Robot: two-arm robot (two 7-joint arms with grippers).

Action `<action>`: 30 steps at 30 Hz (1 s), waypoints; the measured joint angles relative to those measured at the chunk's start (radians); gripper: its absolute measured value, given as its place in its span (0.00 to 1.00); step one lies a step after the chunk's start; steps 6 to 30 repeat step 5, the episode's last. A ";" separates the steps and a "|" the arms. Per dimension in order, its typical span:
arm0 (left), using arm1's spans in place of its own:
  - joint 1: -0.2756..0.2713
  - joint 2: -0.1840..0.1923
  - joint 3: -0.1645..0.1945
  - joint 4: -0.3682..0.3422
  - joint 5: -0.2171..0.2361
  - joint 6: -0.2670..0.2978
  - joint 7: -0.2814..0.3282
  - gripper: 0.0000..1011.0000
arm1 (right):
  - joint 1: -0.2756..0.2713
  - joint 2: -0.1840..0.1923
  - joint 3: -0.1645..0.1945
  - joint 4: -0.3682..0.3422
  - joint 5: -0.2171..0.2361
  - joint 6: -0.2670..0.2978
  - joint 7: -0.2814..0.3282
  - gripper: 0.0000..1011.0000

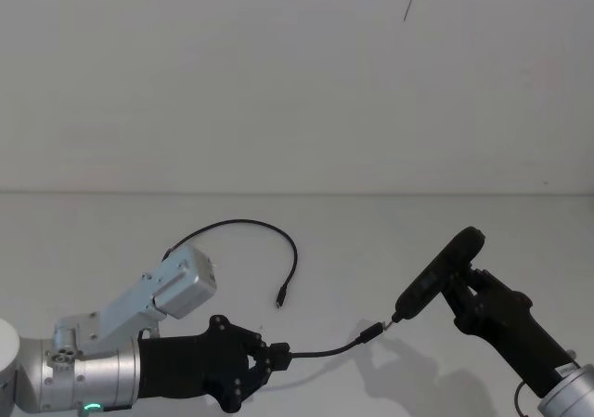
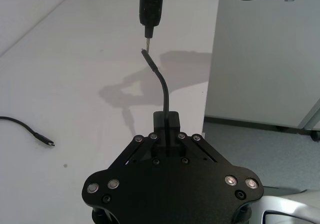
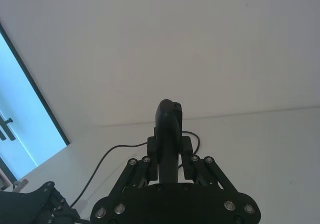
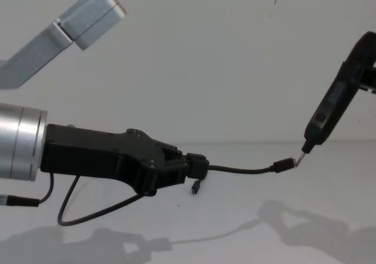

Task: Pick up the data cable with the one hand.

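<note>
Pinching the data cable (image 1: 320, 350) near 1 plug, the left gripper (image 1: 275, 357) is holding it off the table (image 1: 371, 241); the right gripper (image 3: 170, 154), clamped on a slim tool (image 1: 438, 273), is meeting that plug; lifting clear looks next.

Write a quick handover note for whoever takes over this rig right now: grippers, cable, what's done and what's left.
Left gripper: shut on the data cable near one plug, holding that end above the table.
Right gripper: shut on a slim black tool, whose metal tip sits at the held plug.
Cable: the rest loops behind the left arm; the far plug lies on the table.
Done: cable gripped and partly raised.
Left: lift the remaining slack, if required.
</note>
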 joint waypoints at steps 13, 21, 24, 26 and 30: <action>0.000 0.000 0.000 0.000 0.000 0.000 0.000 0.04 | 0.002 0.003 -0.002 0.002 0.006 -0.001 0.002 0.27; 0.000 0.000 0.000 0.000 0.000 0.000 0.000 0.04 | 0.002 0.003 -0.002 0.002 0.006 -0.001 0.002 0.27; 0.000 0.000 0.000 0.000 0.000 0.000 0.000 0.04 | 0.002 0.003 -0.002 0.002 0.006 -0.001 0.002 0.27; 0.000 0.000 0.000 0.000 0.000 0.000 0.000 0.04 | 0.002 0.003 -0.002 0.002 0.006 -0.001 0.002 0.27; 0.000 0.000 0.000 0.000 0.000 0.000 0.000 0.04 | 0.002 0.003 -0.002 0.002 0.006 -0.001 0.002 0.27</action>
